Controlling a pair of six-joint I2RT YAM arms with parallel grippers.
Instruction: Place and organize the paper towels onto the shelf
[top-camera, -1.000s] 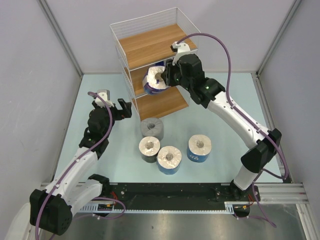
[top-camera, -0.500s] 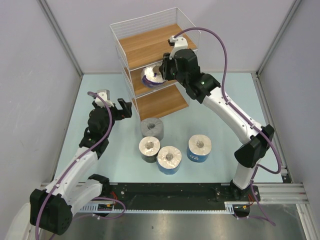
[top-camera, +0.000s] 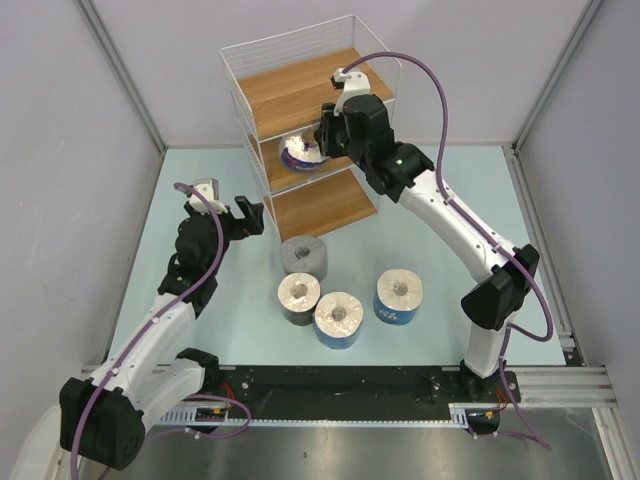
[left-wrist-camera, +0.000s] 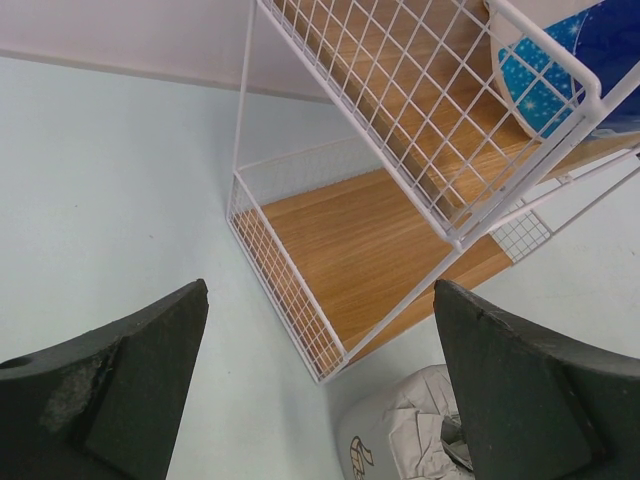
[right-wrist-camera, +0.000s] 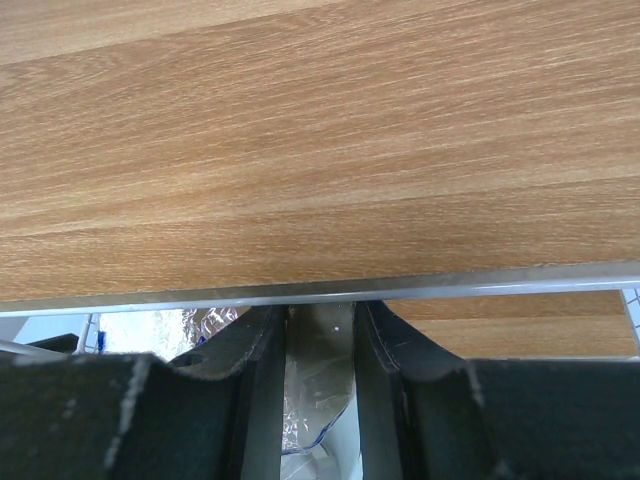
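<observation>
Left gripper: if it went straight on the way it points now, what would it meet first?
Probably the white wire shelf with brown wooden boards, at the low mesh side of its bottom tier. The open left gripper aims there with nothing visible between; depth is unclear.

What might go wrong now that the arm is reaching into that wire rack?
The right arm's fingers pinch the blue-wrapped roll close under a wooden board of the shelf; lifting could knock the shelf. The roll seems near the tier's open front, so it might roll out on release.
</observation>
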